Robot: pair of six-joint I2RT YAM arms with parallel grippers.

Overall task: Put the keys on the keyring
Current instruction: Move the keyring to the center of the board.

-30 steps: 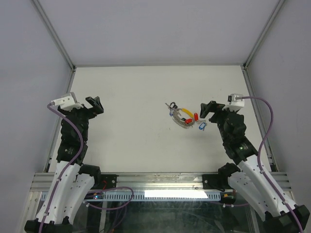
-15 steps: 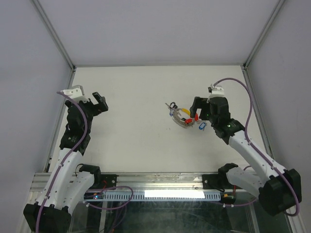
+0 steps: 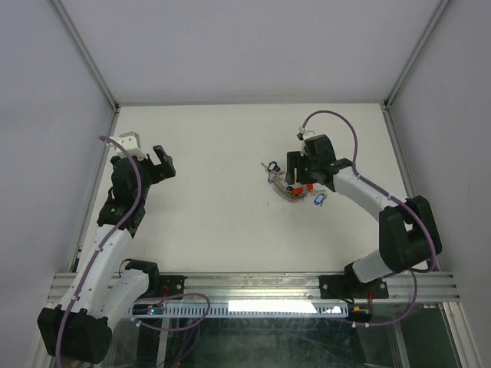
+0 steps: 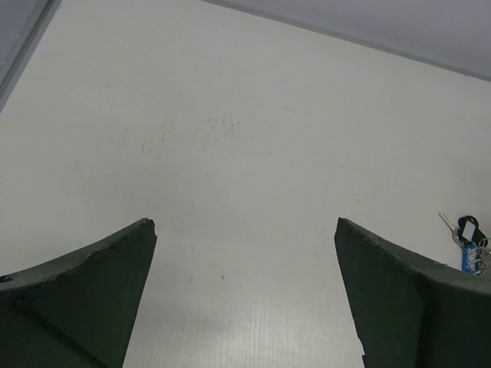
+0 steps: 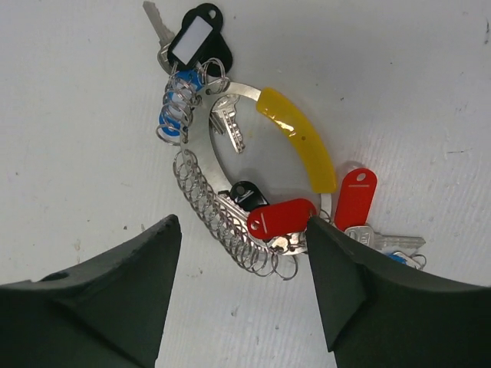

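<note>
The keyring [image 5: 193, 146], a silvery ring with a yellow sleeve [image 5: 299, 138] and a row of small split rings, lies flat on the white table. Keys cluster on and around it: a black-tagged one [image 5: 196, 34] at the top, blue tags [image 5: 173, 115], a bare key [image 5: 230, 126], and two red tags [image 5: 280, 217] [image 5: 357, 195]. My right gripper [image 5: 242, 222] hovers open just above the ring's lower arc, nothing between its fingers. In the top view the right gripper [image 3: 295, 172] is over the keyring [image 3: 290, 192]. My left gripper [image 3: 163, 162] [image 4: 245, 222] stands open and empty far to the left.
A blue-tagged key [image 3: 317, 199] lies just right of the ring. The table [image 3: 230, 138] is boxed by grey walls and aluminium posts [image 3: 391, 100]. In the left wrist view the keys [image 4: 469, 239] peek in at the right edge.
My right arm has swung forward and to the left, from beside the keys to directly over the keyring. My left arm has stretched a little further onto the table.
</note>
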